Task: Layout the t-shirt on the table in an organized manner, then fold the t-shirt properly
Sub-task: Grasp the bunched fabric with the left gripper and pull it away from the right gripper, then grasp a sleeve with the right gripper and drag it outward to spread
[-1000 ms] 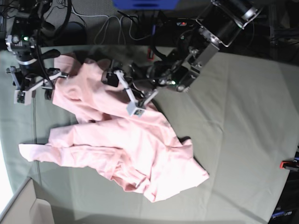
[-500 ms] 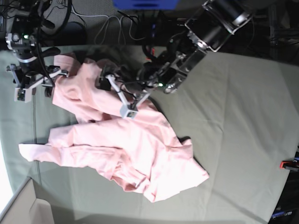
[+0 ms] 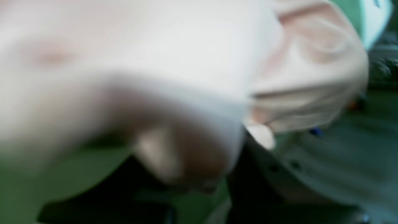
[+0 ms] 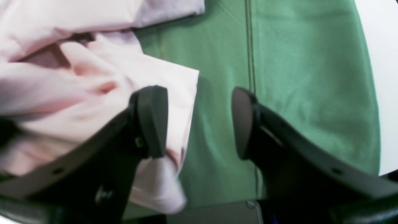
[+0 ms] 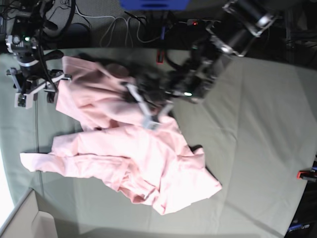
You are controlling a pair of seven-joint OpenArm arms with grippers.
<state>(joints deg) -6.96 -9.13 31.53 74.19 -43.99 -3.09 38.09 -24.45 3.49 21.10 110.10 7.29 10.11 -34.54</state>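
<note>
At the far-middle of the bench, the left hand (image 5: 151, 111) is pressed together on a fold of the t-shirt (image 5: 133, 158), pink cloth filling its blurred wrist view, though the exact bite cannot be judged there. Over the left end in the base view, the right hand (image 4: 199, 124) hangs with its jaws spread, empty, one finger over a hemmed edge of the shirt and the other over bare cloth. Judgement: to do the spreading step well, the left hand should lift only enough to free the bunched layers, then draw away from the right hand (which ought first to pinch the hem beneath it), keeping tension even so the cloth does not twist. The shirt lies crumpled across the left half, unfolded, print not visible. The bench (image 5: 257, 148) is covered in grey-green cloth with a stitched seam; a red clamp (image 5: 306, 174) sits at its right edge. Cables and dark equipment crowd the far side.
</note>
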